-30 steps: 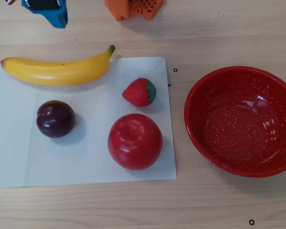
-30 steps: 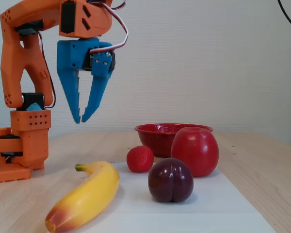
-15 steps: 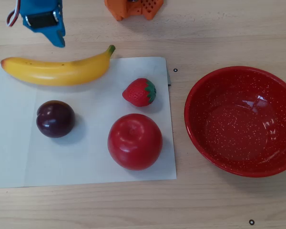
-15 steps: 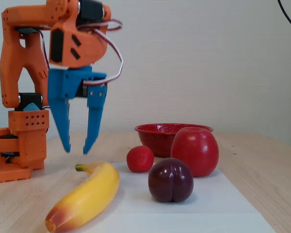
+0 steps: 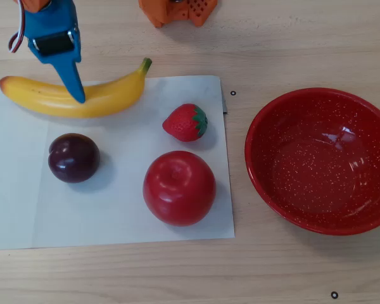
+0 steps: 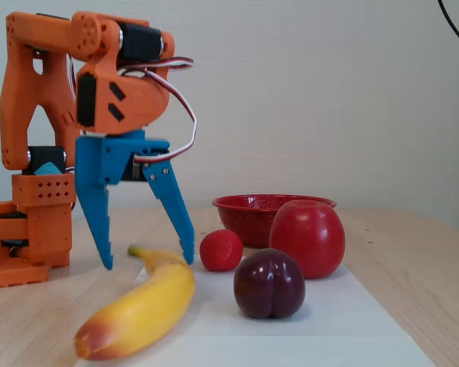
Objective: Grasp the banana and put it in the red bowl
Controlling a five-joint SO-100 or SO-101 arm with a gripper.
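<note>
The yellow banana (image 5: 82,98) lies on the white paper (image 5: 114,215) at the upper left of the overhead view, green stem pointing right. In the fixed view the banana (image 6: 141,310) points its blunt orange end at the camera. My blue gripper (image 5: 68,79) is open and empty right over the banana's middle. In the fixed view the gripper (image 6: 147,264) has one finger on each side of the banana, tips low, not touching it as far as I can see. The red speckled bowl (image 5: 323,161) stands empty on the bare table at the right; in the fixed view the bowl (image 6: 249,218) is behind the fruit.
On the paper lie a dark plum (image 5: 74,158), a strawberry (image 5: 185,122) and a red apple (image 5: 179,187), between the banana and the bowl. The orange arm base (image 6: 30,229) stands behind the banana.
</note>
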